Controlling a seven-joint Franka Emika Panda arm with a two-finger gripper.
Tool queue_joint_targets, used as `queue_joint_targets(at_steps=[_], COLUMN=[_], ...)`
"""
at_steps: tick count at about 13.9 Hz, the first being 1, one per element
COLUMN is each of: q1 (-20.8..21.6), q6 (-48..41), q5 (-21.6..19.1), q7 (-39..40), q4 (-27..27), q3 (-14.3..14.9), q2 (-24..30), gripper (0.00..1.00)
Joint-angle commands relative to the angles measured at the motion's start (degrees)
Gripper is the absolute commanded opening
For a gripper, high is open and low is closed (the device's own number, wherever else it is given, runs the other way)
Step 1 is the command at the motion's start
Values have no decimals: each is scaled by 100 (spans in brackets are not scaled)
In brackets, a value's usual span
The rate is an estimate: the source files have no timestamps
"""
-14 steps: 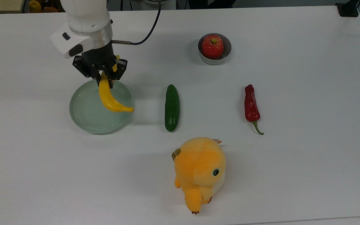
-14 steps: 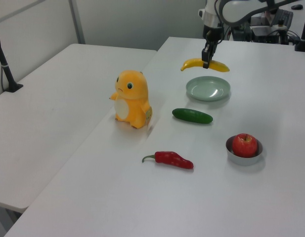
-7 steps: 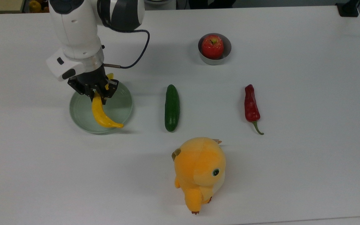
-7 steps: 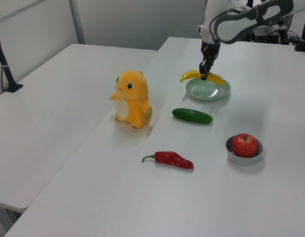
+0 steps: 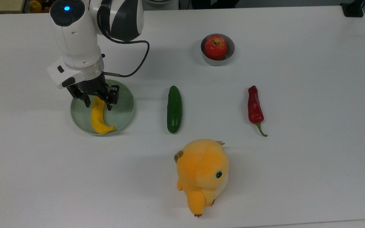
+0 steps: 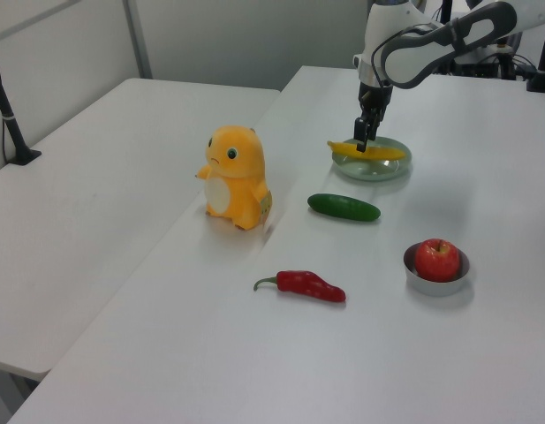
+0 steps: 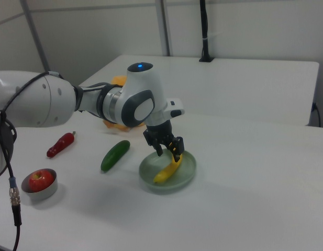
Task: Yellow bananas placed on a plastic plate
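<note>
The yellow banana (image 5: 99, 117) lies inside the pale green plastic plate (image 5: 123, 110), its curved body running from under the tool toward the plate's rim nearest the top view's bottom edge, with its pointed tip hooking toward the top view's right. In the right view the banana (image 7: 168, 168) lies tilted on the plate (image 7: 186, 171). The tool (image 5: 98, 103) stands just above the banana's upper end, its two fingers spread apart on either side of the fruit and no longer pinching it. On the white table (image 5: 296, 174), to the top view's right of the plate, lies a dark green cucumber (image 5: 174, 109), further right a red chili pepper (image 5: 254, 108). A red apple (image 5: 215, 47) sits in a small grey bowl (image 5: 230, 54). An orange plush toy (image 5: 202, 174) stands nearest the top view's bottom edge.
</note>
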State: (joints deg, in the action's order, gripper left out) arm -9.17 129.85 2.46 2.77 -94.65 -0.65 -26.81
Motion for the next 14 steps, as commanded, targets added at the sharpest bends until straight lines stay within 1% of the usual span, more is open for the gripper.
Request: queue_joint_targets(at_steps=[1,3,4,5,6,7,9,10,11,13,14], q1=[3,30,38,56,73,74,82,143,266,363,564], q6=[23,-91,-353,-712,-1299,-1687,-2260,-2584,-2849,-3515,-3746], q5=[79,36,9,0,-26,-35,-79,-148,-306,-474,-483], q7=[-242,-242,-251,-251,-277,-390,-680,-847,-936,-945,-945], q4=[-18,-18,-9,43,287,394,579,580,545,536,501], q3=[12,12,12,4,-5,-31,-40,-58,-67,-67,-23], q2=[114,473,632,799,1000,1150,1519,1860,2142,2521,2706], gripper=[100,100,100,100,100,100,100,100,100,100,100])
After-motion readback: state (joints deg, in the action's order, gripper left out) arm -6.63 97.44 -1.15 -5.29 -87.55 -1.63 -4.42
